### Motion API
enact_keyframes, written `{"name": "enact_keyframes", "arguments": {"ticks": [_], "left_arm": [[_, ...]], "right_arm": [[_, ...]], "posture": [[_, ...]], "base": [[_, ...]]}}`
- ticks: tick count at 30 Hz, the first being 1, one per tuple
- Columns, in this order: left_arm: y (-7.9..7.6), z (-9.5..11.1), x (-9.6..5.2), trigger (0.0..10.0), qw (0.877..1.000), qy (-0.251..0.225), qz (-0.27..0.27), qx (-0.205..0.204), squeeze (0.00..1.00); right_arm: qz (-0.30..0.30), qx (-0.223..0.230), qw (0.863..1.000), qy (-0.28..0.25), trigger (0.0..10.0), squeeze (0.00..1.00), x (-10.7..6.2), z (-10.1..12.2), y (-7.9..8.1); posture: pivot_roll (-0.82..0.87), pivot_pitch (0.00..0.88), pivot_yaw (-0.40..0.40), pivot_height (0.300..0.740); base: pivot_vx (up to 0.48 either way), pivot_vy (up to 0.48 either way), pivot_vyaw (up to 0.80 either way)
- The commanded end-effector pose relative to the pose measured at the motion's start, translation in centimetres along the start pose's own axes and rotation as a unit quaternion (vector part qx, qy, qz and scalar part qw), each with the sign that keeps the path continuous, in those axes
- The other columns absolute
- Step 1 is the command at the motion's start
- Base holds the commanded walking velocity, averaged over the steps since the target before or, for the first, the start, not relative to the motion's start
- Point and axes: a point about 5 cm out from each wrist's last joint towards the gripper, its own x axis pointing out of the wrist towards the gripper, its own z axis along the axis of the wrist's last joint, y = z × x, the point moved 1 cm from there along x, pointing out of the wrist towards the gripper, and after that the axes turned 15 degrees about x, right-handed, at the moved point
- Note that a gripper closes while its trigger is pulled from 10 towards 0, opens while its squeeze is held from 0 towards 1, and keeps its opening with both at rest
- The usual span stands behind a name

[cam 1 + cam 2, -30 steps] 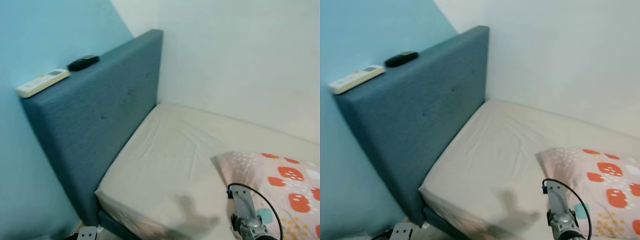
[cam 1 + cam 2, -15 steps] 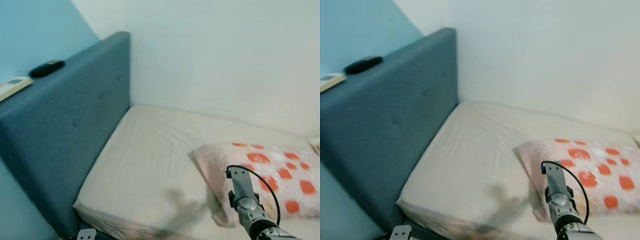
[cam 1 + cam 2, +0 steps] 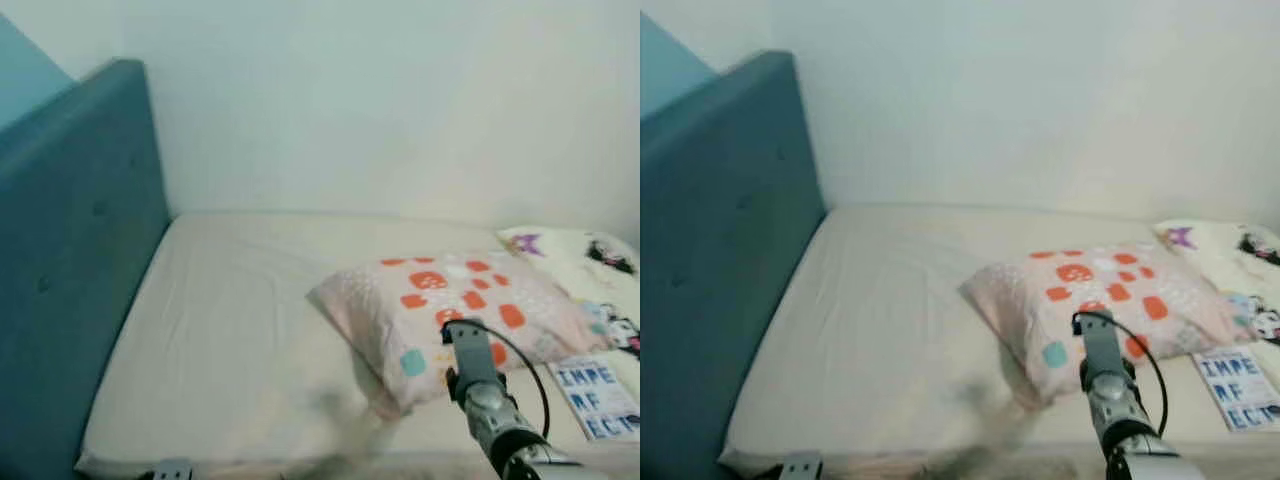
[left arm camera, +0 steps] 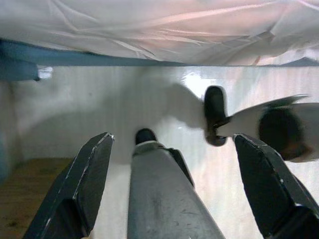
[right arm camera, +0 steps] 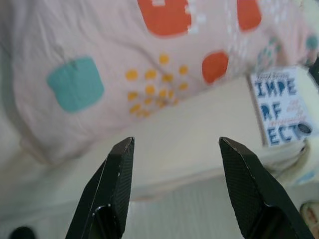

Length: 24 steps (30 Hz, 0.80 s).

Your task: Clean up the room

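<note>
A pink pillow with orange and teal patches lies across the cream mattress. Beside it near the bed's front edge is a white book with blue letters. My right arm reaches up from the lower right to the pillow's near edge. In the right wrist view my right gripper is open over the mattress edge, with the pillow just beyond the fingers and the book to one side. My left gripper hangs open low beside the bed, over pale floor.
A blue padded headboard bounds the bed on the left and a white wall runs behind it. A cartoon-print blanket lies at the right. A dark and white object lies on the floor under the sheet's overhang.
The camera has swung right: the headboard slid left, its two remotes left the picture, and the book and blanket came in. My right arm has risen in the frame.
</note>
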Motion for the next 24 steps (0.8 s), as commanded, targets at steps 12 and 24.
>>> {"name": "enact_keyframes", "arguments": {"ticks": [12, 24], "left_arm": [[-0.2, 0.6, 0.2, 10.0, 1.0, -0.009, 0.005, -0.008, 0.0], [-0.1, 0.7, 0.2, 10.0, 1.0, -0.008, 0.01, -0.008, 0.0]], "right_arm": [[0.024, -0.006, 1.0, -0.005, 10.0, 0.0, 0.1, 0.6, 0.4], [0.054, -0.01, 0.998, -0.023, 10.0, 0.0, 0.0, 1.5, 1.5]], "posture": [[0.0, 0.0, -0.076, 0.74], [0.0, 0.0, -0.073, 0.74]], "base": [[0.0, 0.0, -0.66], [0.0, 0.0, -0.18]]}}
